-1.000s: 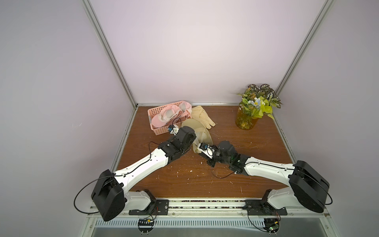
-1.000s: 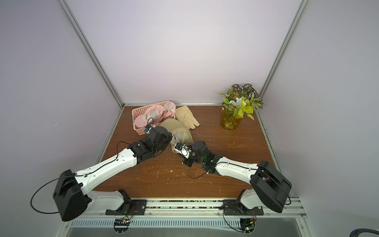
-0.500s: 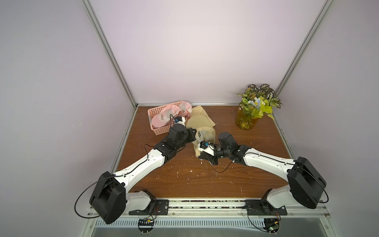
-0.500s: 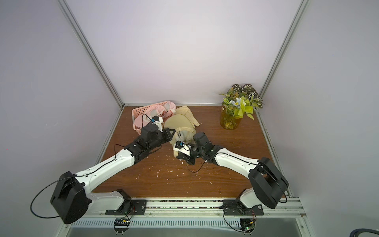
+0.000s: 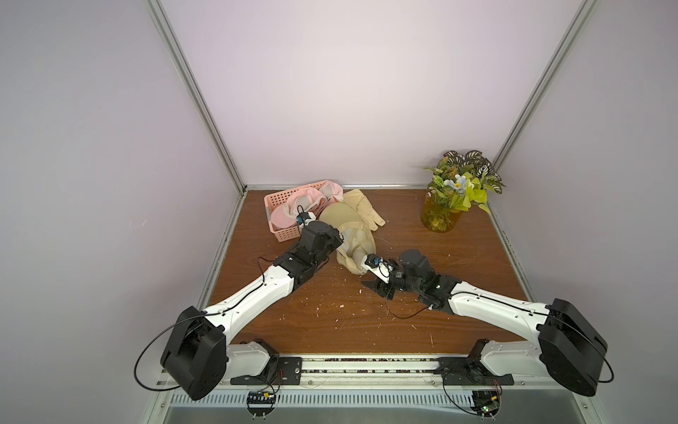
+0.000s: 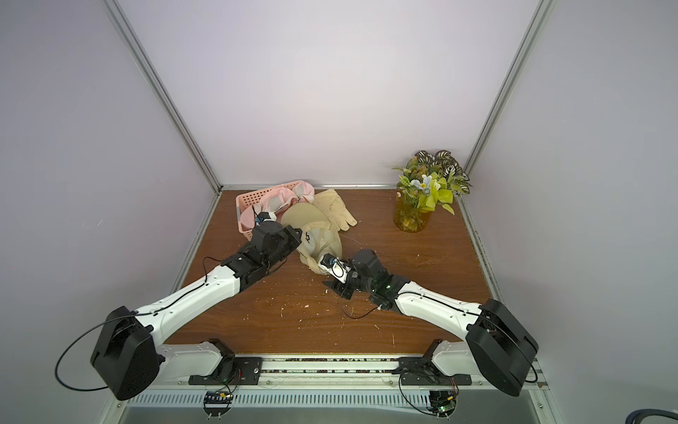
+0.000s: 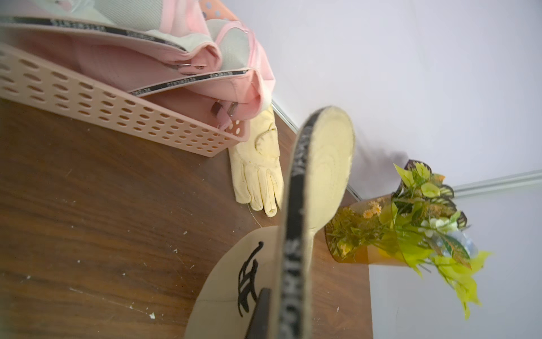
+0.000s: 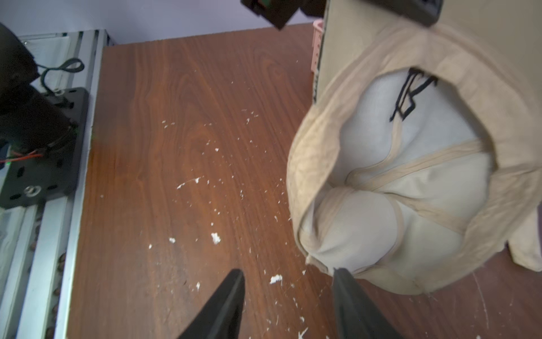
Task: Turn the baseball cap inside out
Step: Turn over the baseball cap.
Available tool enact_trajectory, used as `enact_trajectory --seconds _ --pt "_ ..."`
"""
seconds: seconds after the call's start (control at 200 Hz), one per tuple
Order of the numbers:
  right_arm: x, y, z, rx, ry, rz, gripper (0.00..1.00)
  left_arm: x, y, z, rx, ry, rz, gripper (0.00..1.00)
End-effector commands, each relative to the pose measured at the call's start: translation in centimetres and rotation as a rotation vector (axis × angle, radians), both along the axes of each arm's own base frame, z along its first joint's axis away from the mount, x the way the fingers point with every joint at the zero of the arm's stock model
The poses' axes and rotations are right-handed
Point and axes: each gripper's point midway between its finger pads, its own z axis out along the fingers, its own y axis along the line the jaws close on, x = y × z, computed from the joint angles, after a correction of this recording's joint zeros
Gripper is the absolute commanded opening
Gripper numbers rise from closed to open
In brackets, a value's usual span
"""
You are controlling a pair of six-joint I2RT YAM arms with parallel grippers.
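The beige baseball cap hangs tilted over the brown table, brim toward the back. My left gripper is shut on it where the black-lettered sweatband meets the brim; only one of its fingers shows. In the right wrist view the cap opens toward the camera, showing pale lining and seam tapes. My right gripper stands open just in front of the cap's rear rim, one fingertip right at the fabric, nothing between the jaws.
A pink perforated basket with pink caps stands at the back left. A cream glove lies beside it. An amber vase of flowers stands at the back right. White crumbs litter the table in front of the cap.
My right gripper has opened and let go of the cap's rear edge. The left gripper keeps its hold and has carried the cap toward the back.
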Motion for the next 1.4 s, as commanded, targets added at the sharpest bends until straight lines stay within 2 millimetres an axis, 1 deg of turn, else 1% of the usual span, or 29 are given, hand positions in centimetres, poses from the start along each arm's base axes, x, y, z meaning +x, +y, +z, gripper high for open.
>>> enact_trajectory --seconds 0.0,0.045,0.085,0.25,0.455,0.545,0.771,0.831,0.916,1.001,1.121,1.251,1.396 --pt "2.5 0.2 3.4 0.064 -0.133 -0.207 0.58 0.4 1.1 0.4 -0.059 0.068 0.154 0.00" --pt "3.1 0.2 3.7 0.064 -0.161 -0.271 0.59 0.4 1.1 0.3 -0.047 0.073 0.161 0.00" --pt "3.6 0.3 4.0 0.064 -0.183 -0.316 0.59 0.4 1.0 0.2 -0.077 0.090 0.186 0.00" --pt "4.5 0.8 5.1 0.074 -0.259 -0.436 0.59 0.5 0.8 0.3 -0.105 0.102 0.211 0.00" --pt "5.8 1.0 5.1 0.044 -0.338 -0.537 0.60 0.3 0.4 0.0 -0.133 0.118 0.211 0.00" --pt "6.1 1.4 5.1 0.037 -0.356 -0.549 0.60 0.2 0.4 -0.1 -0.138 0.123 0.216 0.00" --pt "5.4 3.7 4.6 0.017 -0.364 -0.474 0.64 0.3 0.6 -0.2 -0.133 0.120 0.226 0.00" --pt "5.5 3.9 4.3 0.008 -0.362 -0.469 0.64 0.3 0.5 -0.4 -0.135 0.125 0.224 0.00" --pt "6.0 3.4 4.1 -0.009 -0.367 -0.519 0.64 0.3 0.3 -0.5 -0.138 0.130 0.218 0.00" --pt "6.9 2.1 4.1 -0.032 -0.382 -0.610 0.62 0.3 0.3 -0.6 -0.131 0.133 0.217 0.00" --pt "7.6 0.5 4.1 -0.011 -0.359 -0.665 0.55 0.2 0.6 -0.7 -0.122 0.132 0.226 0.00" --pt "7.7 -0.8 4.1 -0.009 -0.355 -0.692 0.48 0.2 0.7 -0.8 -0.120 0.133 0.230 0.00" --pt "7.4 -1.3 3.9 -0.023 -0.353 -0.688 0.46 0.2 0.6 -1.4 -0.117 0.146 0.226 0.00"
